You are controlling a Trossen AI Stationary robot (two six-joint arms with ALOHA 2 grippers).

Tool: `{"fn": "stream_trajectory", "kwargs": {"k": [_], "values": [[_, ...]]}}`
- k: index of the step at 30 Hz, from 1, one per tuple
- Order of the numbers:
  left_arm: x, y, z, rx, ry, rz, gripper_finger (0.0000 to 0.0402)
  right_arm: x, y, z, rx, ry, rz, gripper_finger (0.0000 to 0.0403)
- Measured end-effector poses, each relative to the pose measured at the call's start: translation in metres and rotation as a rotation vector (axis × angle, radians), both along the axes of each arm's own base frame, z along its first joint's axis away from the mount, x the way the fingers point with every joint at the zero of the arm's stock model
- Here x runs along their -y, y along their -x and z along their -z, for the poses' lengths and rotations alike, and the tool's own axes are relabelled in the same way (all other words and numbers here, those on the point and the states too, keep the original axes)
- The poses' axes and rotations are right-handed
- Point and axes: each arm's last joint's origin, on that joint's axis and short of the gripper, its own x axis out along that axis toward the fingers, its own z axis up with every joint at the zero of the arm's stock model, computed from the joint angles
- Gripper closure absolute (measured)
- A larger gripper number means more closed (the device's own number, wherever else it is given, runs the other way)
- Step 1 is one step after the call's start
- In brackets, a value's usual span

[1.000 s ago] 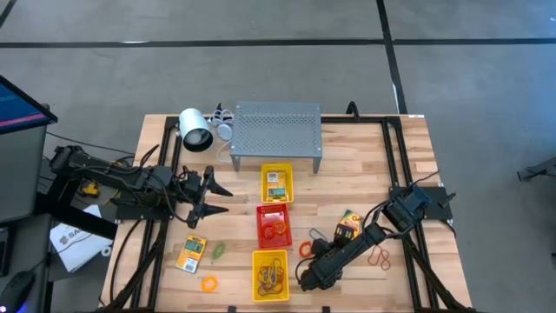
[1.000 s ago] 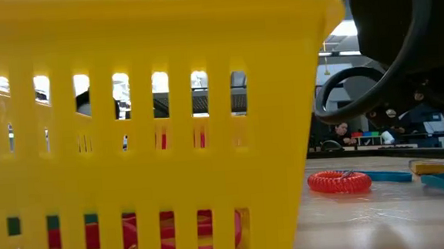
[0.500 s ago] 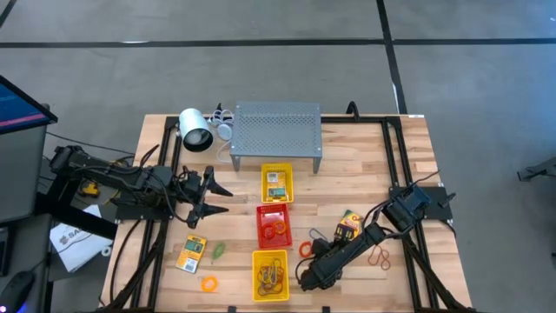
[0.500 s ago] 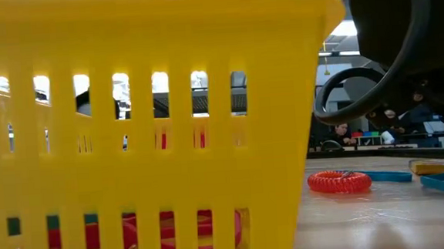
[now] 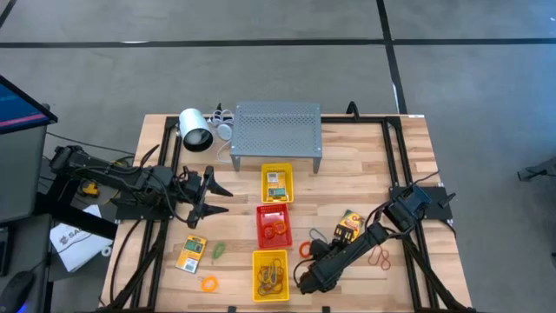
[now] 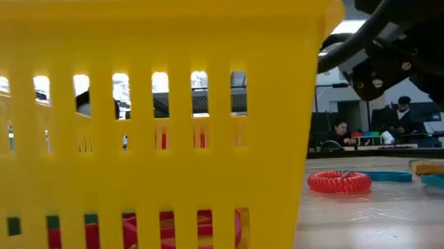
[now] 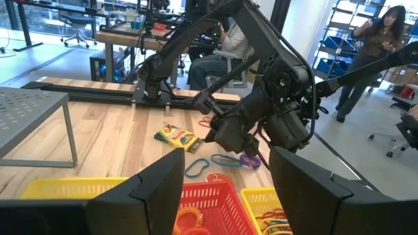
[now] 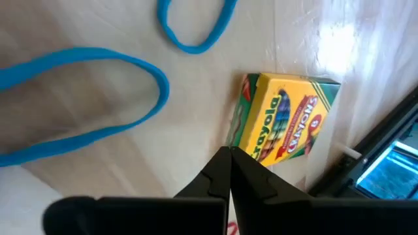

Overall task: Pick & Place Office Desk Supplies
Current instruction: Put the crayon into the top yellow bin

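Well to the right of the front yellow tray (image 5: 270, 273) my right claw (image 5: 306, 280) is pinched shut, holding nothing. Just ahead of its fingertips, the crayon box (image 8: 283, 126) lies flat on the counter (image 5: 365, 165).

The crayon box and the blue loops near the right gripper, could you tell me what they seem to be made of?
The crayon box looks like thin printed cardboard with a slightly glossy finish: flat faces, crisp folded edges, bright print. The blue loops look like rubber or soft silicone: thin, limp bands lying flat in uneven curves, matte. The exact material stays uncertain.
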Motion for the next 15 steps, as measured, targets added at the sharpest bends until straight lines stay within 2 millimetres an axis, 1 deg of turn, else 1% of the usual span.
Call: {"fn": "stream_trajectory", "kwargs": {"k": [4,7,10,15], "values": [[0.0000,0.0000,0.0000,0.000,0.000,0.000,0.0183,-0.0004,0.0002,0.0001,-0.016,-0.017,-0.008,0.0392],[0.0000,0.0000,0.0000,0.000,0.000,0.000,0.0183,-0.0008,0.0006,0.0002,-0.035,-0.041,-0.003,0.0379],[0.0000,0.0000,-0.0001,0.001,0.000,0.000,0.0183,-0.0014,0.0005,0.0006,-0.043,-0.060,-0.001,0.0353],[0.0000,0.0000,-0.0001,0.001,0.000,0.000,0.0183,-0.0024,-0.0008,0.0015,-0.028,-0.074,0.004,0.0292]]}}
